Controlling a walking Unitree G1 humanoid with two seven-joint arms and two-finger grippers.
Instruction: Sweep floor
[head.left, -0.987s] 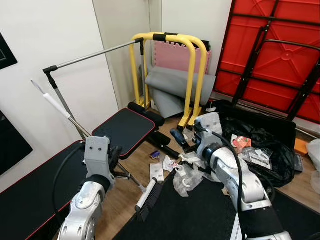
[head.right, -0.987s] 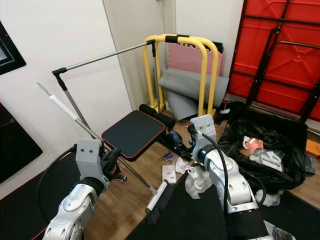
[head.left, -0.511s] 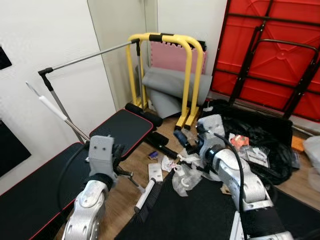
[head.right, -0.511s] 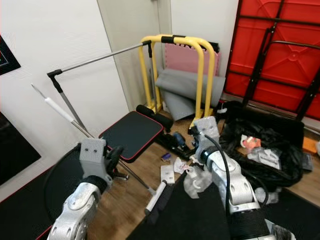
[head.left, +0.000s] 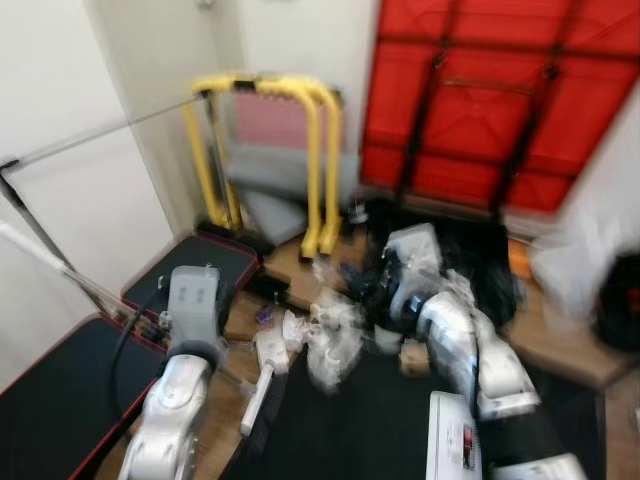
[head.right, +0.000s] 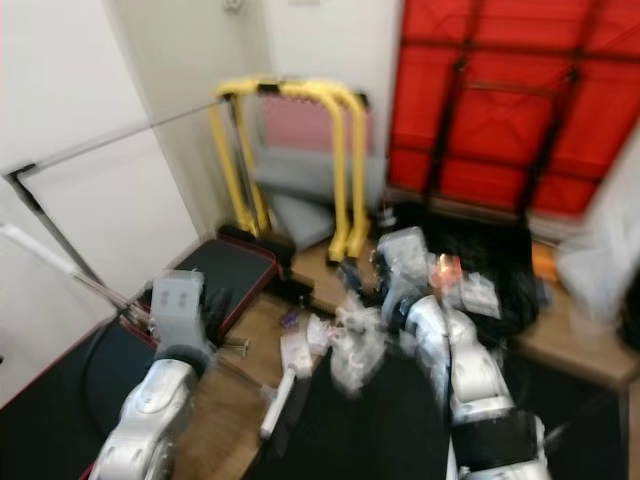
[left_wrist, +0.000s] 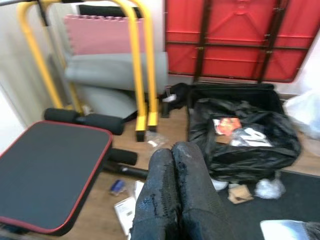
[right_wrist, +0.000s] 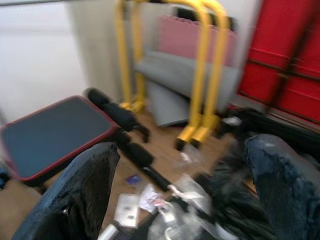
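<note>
The white head of a long-handled broom with black bristles lies on the wooden floor at the edge of a black mat (head.left: 350, 430). Scraps of paper and crumpled plastic (head.left: 325, 338) are scattered beside it. My left gripper (left_wrist: 173, 149) is held above the floor, fingers pressed together with nothing between them. Its wrist (head.left: 194, 310) shows left of the broom head. My right gripper (right_wrist: 182, 145) hangs over the litter with its fingers (right_wrist: 85, 185) wide apart and empty. The eye views are blurred.
A black padded bench (head.left: 190, 285) stands at the left and a yellow metal frame (head.left: 265, 95) behind it with grey rolled mats (left_wrist: 115, 72). A red folded table (head.left: 480, 110) leans on the back wall. An open black bag (left_wrist: 250, 145) lies at the right, a white bag (head.left: 590, 240) beyond it.
The whole view has swung to the right and blurred, so the camera has turned. Both arms keep about the same pose. The broom head and litter lie where they were.
</note>
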